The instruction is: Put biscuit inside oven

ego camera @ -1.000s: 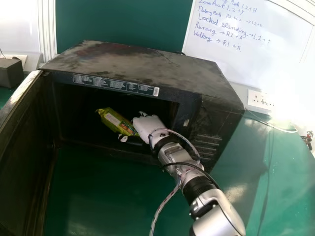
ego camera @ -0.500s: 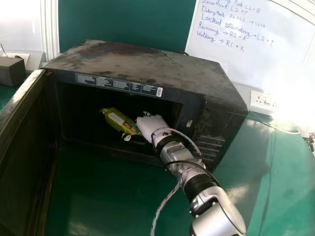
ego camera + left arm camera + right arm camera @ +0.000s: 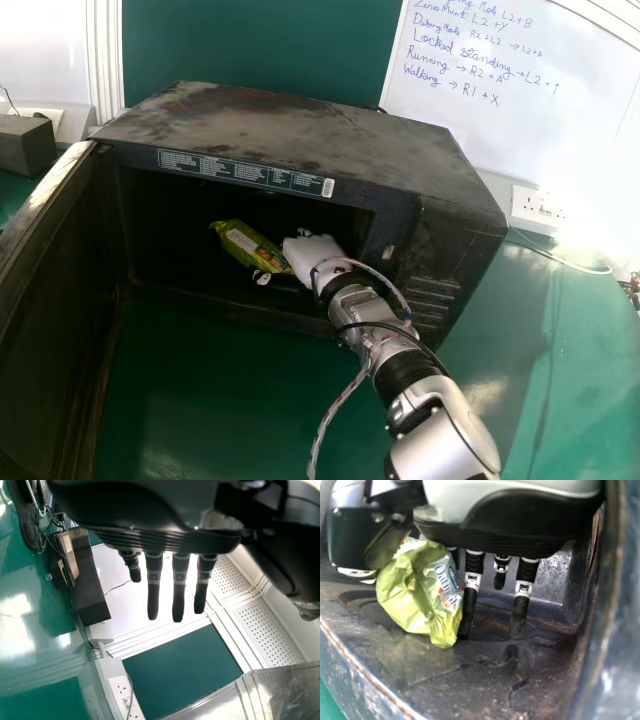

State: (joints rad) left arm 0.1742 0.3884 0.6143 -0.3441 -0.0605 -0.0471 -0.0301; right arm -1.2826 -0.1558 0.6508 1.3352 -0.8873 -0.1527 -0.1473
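Inside the black oven (image 3: 420,240), my right hand (image 3: 310,257) is at the right part of the cavity. It is partly open by the green biscuit packet (image 3: 246,248), whose near end lies beside thumb and fingers. The packet slants away to the left. In the right wrist view, my right hand (image 3: 520,607) has the crumpled packet (image 3: 415,592) beside the thumb, overlapping one finger above the dark oven floor (image 3: 485,680); whether it touches the floor I cannot tell. My left hand (image 3: 179,587) is open, its fingers straight, over the area beside the table.
The oven door (image 3: 50,320) stands wide open on the left. A dark box (image 3: 25,145) sits at the far left, and a white socket block (image 3: 537,207) is right of the oven. The green table (image 3: 230,400) spreads in front, with a whiteboard (image 3: 520,80) behind.
The oven, packet and right hand all appear slightly farther right in the head view. My right hand has stayed nearly the same against the packet.
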